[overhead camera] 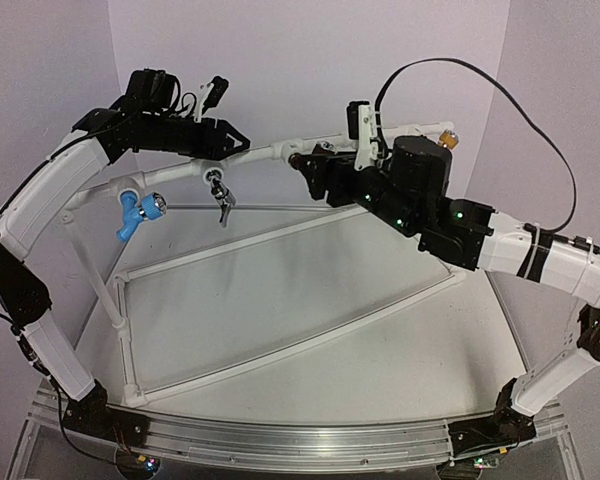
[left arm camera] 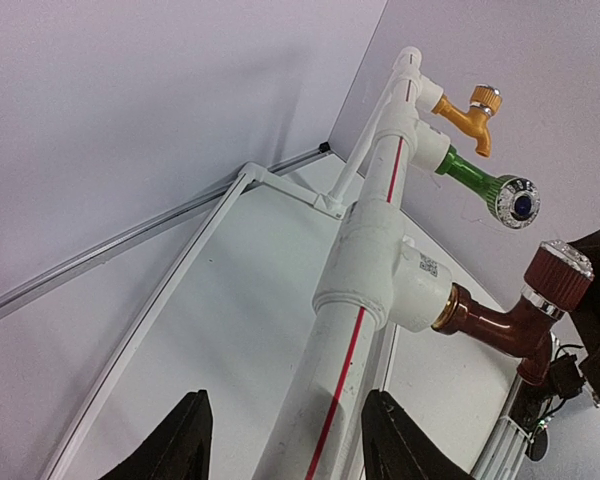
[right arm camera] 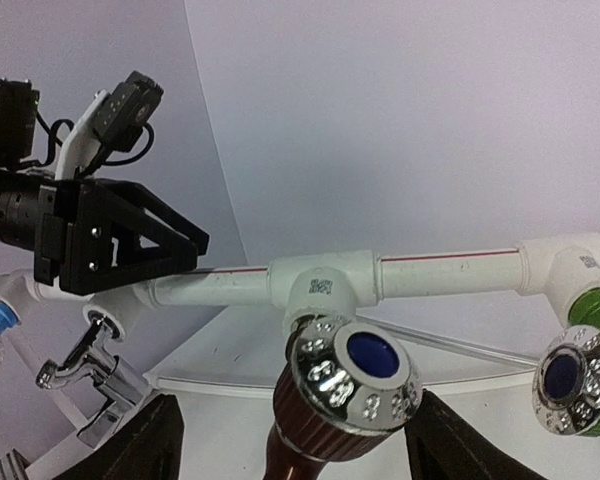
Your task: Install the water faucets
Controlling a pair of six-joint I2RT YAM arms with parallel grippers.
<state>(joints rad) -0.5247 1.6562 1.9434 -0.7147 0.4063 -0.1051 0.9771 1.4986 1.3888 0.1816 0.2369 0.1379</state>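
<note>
A white pipe (overhead camera: 270, 153) (left arm camera: 365, 290) (right arm camera: 450, 272) carries the water faucets in its tees. From left to right they are blue (overhead camera: 132, 215), chrome (overhead camera: 220, 195) (right arm camera: 80, 365), dark brown (left arm camera: 510, 320) (right arm camera: 350, 385), green (left arm camera: 480, 180) (right arm camera: 580, 375) and orange (overhead camera: 447, 135) (left arm camera: 470, 115). My left gripper (overhead camera: 225, 145) (left arm camera: 285, 440) straddles the pipe. Its right finger lies against the pipe and a sliver of table shows at the left finger. My right gripper (overhead camera: 305, 170) (right arm camera: 295, 440) is open around the brown faucet's silvery knob, with a wide gap on the left.
The pipe is the raised top rail of a white frame (overhead camera: 280, 300) lying on the table, with a thin post (overhead camera: 95, 280) at its left. Purple walls close in the back and both sides. My left gripper's black fingers (right arm camera: 130, 240) show in the right wrist view.
</note>
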